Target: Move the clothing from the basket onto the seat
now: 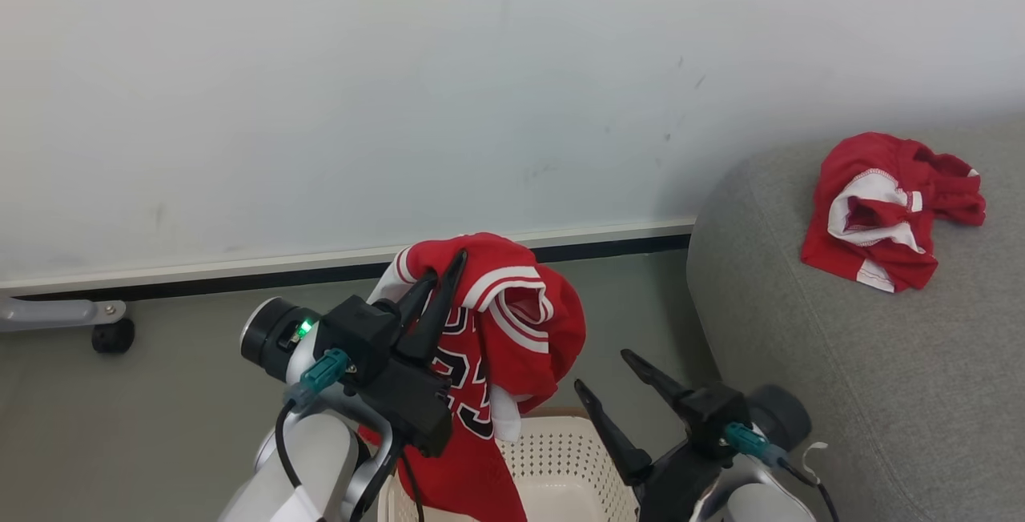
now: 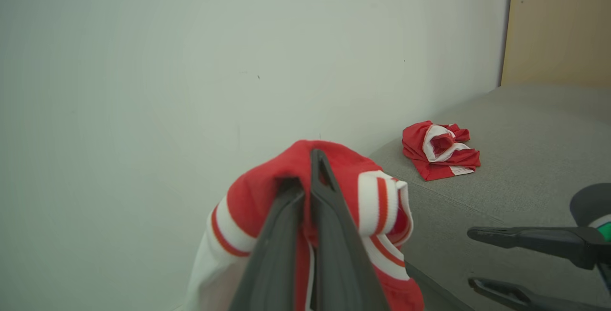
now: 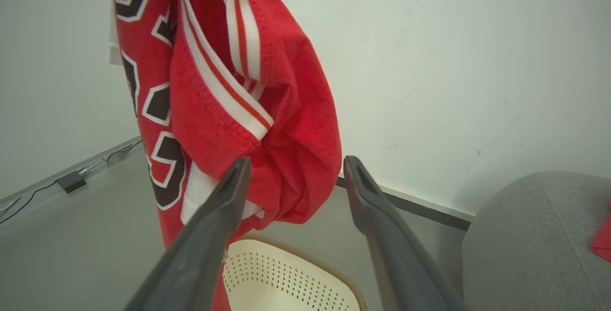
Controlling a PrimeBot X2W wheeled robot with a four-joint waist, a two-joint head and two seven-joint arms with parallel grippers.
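Note:
My left gripper (image 1: 447,266) (image 2: 303,168) is shut on a red numbered jersey (image 1: 520,322) (image 2: 258,187) (image 3: 215,87), part of the clothing. The jersey hangs from the fingers above the cream perforated basket (image 1: 560,450) (image 3: 286,273), with its lower end still down inside. A second red and white garment (image 1: 881,210) (image 2: 439,151) lies crumpled on the grey seat (image 1: 801,330) (image 2: 525,149) (image 3: 525,234) to the right. My right gripper (image 1: 602,368) (image 3: 297,160) (image 2: 470,257) stands open and holds nothing, just right of the hanging jersey and over the basket's right side.
A pale wall with a dark baseboard runs close behind the basket. A grey leg with a black caster (image 1: 112,335) stands on the floor at the left. A cable and small adapter (image 3: 71,181) lie along the wall. A tan panel (image 2: 558,25) rises behind the seat.

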